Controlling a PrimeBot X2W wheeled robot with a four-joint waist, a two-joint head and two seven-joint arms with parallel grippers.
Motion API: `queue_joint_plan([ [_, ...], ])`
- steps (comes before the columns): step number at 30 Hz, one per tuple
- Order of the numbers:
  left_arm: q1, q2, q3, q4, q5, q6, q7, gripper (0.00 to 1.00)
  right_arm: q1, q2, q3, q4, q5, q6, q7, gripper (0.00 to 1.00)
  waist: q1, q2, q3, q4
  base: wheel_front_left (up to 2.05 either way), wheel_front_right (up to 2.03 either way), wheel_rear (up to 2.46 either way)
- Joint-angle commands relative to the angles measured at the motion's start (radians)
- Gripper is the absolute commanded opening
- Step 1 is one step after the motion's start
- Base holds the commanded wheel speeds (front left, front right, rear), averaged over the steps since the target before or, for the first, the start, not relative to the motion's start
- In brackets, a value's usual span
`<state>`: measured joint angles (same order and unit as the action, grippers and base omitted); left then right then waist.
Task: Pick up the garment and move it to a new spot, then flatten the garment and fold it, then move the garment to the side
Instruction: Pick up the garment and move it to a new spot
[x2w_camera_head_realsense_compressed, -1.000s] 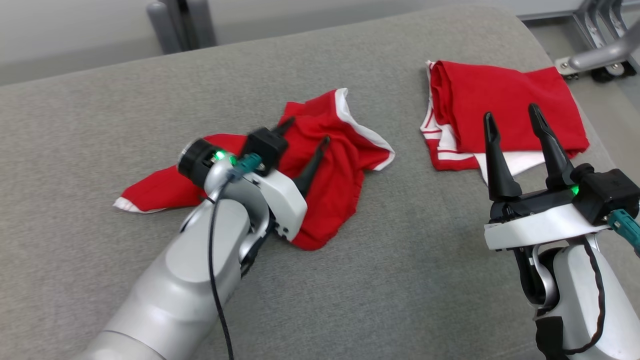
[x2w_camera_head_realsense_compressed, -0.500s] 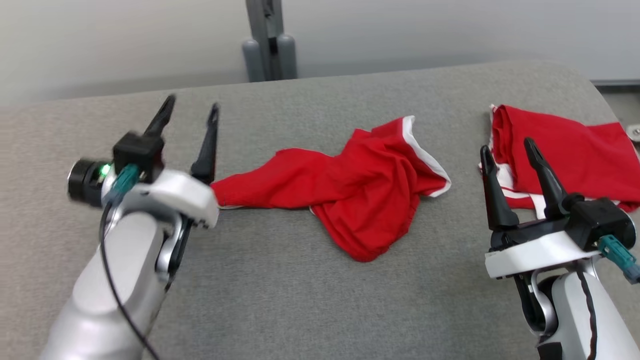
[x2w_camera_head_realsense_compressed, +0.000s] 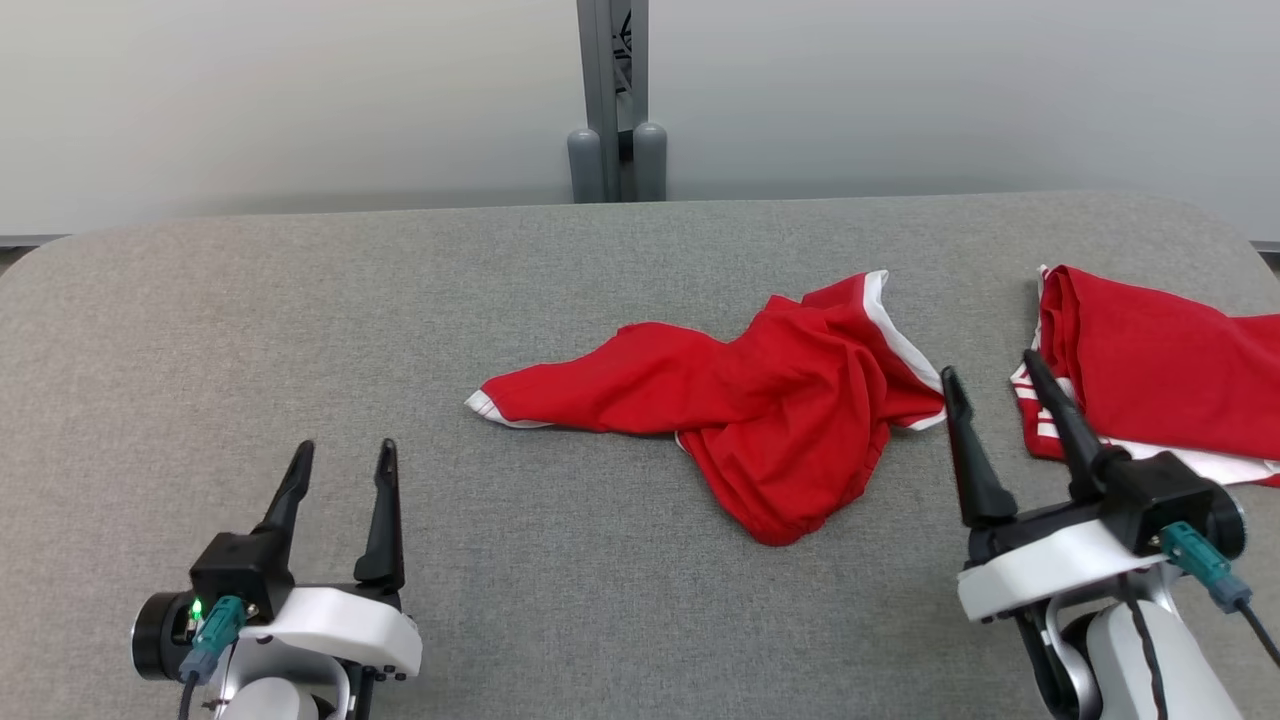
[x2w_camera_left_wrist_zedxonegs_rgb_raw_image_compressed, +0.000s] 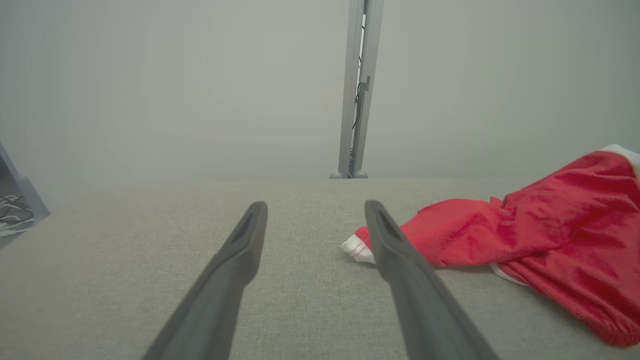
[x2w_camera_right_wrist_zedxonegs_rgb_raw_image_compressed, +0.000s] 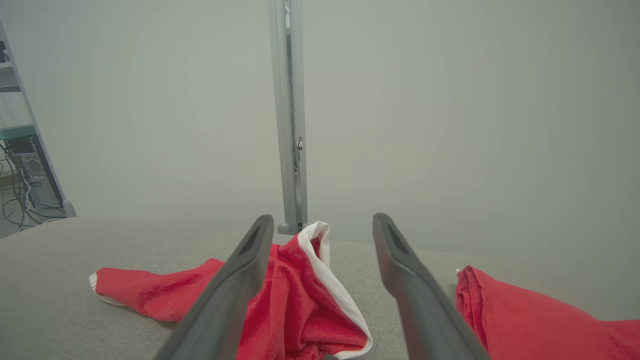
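Red garment (x2w_camera_head_realsense_compressed: 760, 420): I see it lying crumpled on the grey bench (x2w_camera_head_realsense_compressed: 300, 330), white trim showing.
Left pincer (x2w_camera_head_realsense_compressed: 345, 450): released and empty, well apart from the garment, nearer me and to its left.
Right pincer (x2w_camera_head_realsense_compressed: 985, 362): released and empty, tips just beside the garment's right edge.
Folded red cloth (x2w_camera_head_realsense_compressed: 1150, 370): right of the garment, not touching it.

Soft, even light; a faint shadow lies under the red garment (x2w_camera_head_realsense_compressed: 780, 420). The head view is sharp, while both wrist views look hazy and pale in their upper halves.
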<state>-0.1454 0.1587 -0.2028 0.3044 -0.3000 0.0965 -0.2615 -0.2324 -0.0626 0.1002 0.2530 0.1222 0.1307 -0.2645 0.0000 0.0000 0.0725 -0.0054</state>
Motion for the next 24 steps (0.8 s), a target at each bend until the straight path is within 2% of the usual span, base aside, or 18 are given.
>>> queue_joint_plan([
  [1, 0.017, -0.027, 0.039, -0.015, 0.004, -0.020, -0.002, 1.00, 0.019, -0.005, 0.012, 0.008, 0.001, 0.000, -0.001, 1.00, 0.0000, 0.0000, -0.002, 0.003, 0.00, 0.00, 0.00],
  [5, 0.038, -0.062, 0.085, -0.015, 0.048, -0.061, -0.002, 1.00, 0.034, -0.004, 0.034, 0.013, 0.010, 0.000, -0.001, 1.00, 0.0000, 0.0000, -0.005, 0.015, 0.00, 0.00, 0.00],
  [9, 0.014, -0.079, 0.116, -0.001, 0.083, -0.093, -0.002, 1.00, 0.040, -0.014, 0.100, 0.026, 0.012, 0.000, -0.001, 1.00, 0.0000, 0.0000, -0.002, 0.027, 0.00, 0.00, 0.00],
  [18, 0.009, -0.099, 0.151, 0.019, 0.117, -0.130, -0.002, 1.00, 0.013, -0.027, 0.257, 0.096, 0.025, 0.000, -0.001, 1.00, 0.0000, 0.0000, 0.013, 0.063, 0.00, 0.00, 0.00],
  [24, -0.008, -0.106, 0.135, 0.042, 0.125, -0.146, -0.002, 1.00, -0.037, -0.041, 0.291, 0.206, -0.006, 0.000, -0.001, 1.00, 0.0000, 0.0000, 0.035, 0.121, 0.00, 0.00, 0.00],
])
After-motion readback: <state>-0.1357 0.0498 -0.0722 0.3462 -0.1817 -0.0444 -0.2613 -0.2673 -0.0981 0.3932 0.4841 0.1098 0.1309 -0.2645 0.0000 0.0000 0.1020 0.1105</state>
